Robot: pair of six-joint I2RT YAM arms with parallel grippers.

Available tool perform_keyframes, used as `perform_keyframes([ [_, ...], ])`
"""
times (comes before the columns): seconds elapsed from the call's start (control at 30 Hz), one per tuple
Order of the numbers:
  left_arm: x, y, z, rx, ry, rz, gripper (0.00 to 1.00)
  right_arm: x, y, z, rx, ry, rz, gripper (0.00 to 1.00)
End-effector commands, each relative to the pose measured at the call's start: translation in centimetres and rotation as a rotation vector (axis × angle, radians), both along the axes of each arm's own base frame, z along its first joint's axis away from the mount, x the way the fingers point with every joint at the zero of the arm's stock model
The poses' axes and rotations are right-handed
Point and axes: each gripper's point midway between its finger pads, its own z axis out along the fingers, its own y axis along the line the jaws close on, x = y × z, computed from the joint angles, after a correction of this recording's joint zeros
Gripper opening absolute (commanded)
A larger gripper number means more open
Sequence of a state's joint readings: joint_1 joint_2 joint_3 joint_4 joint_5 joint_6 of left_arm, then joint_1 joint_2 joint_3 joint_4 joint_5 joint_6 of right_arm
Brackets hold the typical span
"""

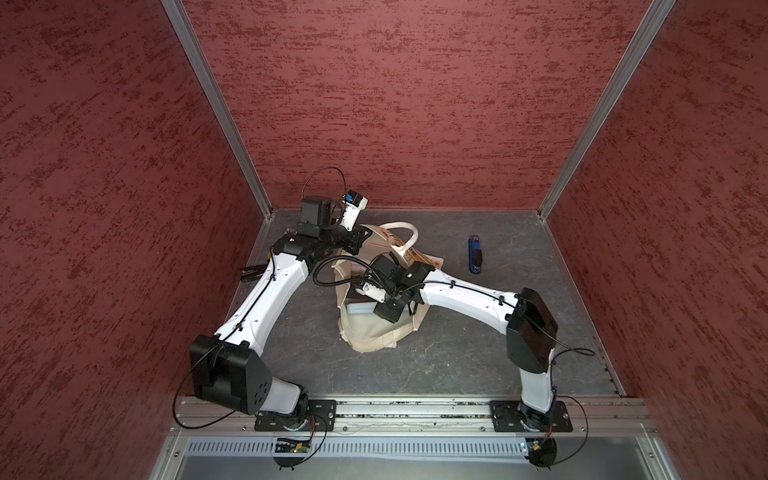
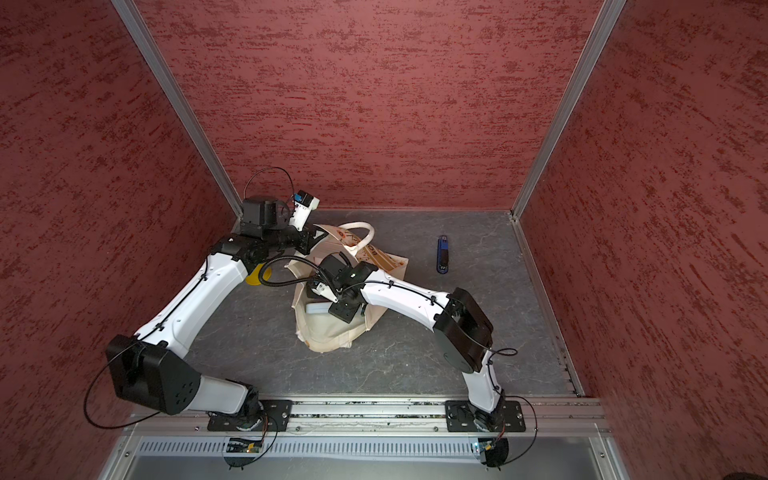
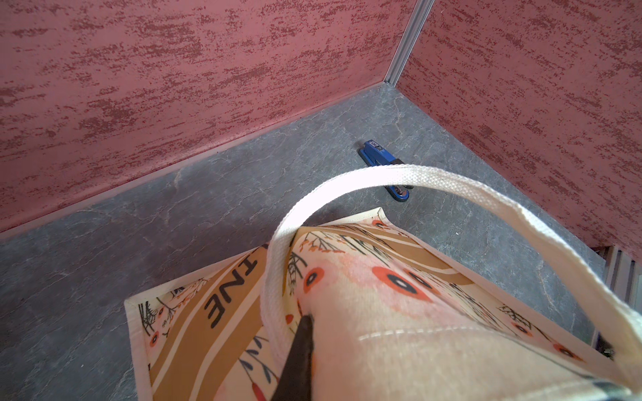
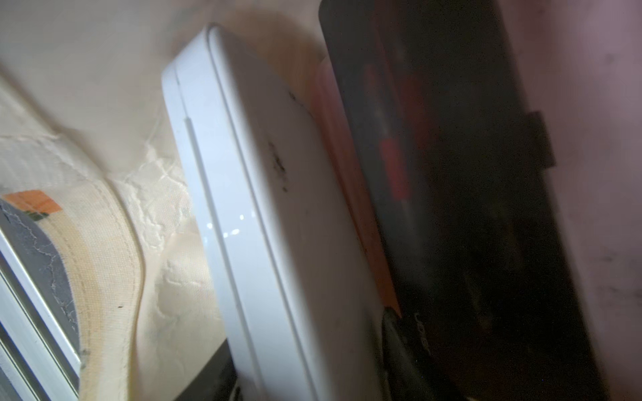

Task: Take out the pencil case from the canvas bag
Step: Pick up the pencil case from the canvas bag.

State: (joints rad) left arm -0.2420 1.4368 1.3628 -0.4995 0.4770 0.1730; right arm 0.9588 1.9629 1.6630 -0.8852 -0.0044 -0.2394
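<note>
The canvas bag [image 1: 374, 340] lies on its side in the middle of the grey floor, its mouth facing the arms. My left gripper [image 1: 365, 235] is shut on the bag's upper rim by the white handle [image 3: 451, 180]. One dark finger [image 3: 297, 357] shows against the printed cloth. My right gripper [image 4: 305, 364] is inside the bag's mouth. The white hard pencil case [image 4: 264, 208] stands on edge between its two fingers, which lie against both its sides. The case shows in both top views as a pale strip [image 2: 318, 308] in the opening.
A dark flat box [image 4: 451, 208] and a thin orange sheet [image 4: 351, 194] lie beside the case inside the bag. A blue stapler [image 1: 475, 254] rests on the floor to the bag's right. A yellow object [image 2: 258, 276] peeks out under the left arm. Red walls enclose three sides.
</note>
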Motion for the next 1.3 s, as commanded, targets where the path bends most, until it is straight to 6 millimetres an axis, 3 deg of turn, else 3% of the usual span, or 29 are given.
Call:
perform_keyframes([
  [0.0, 0.6, 0.3, 2.1, -0.022, -0.072, 0.014, 0.0, 1.0, 0.0, 0.3, -0.026, -0.057, -0.007, 0.53],
  [0.7, 1.4, 1.7, 2.0, -0.032, -0.065, 0.061, 0.0, 1.0, 0.7, 6.8, 0.092, -0.167, 0.049, 0.21],
  [1.0, 1.7, 2.4, 1.9, -0.028, -0.066, 0.081, 0.0, 0.2, 2.0, 14.0, 0.327, -0.218, 0.038, 0.1],
  [1.27, 1.9, 2.6, 1.8, -0.02, -0.067, 0.093, 0.0, -1.0, 1.5, 20.0, 0.535, -0.285, 0.027, 0.01],
])
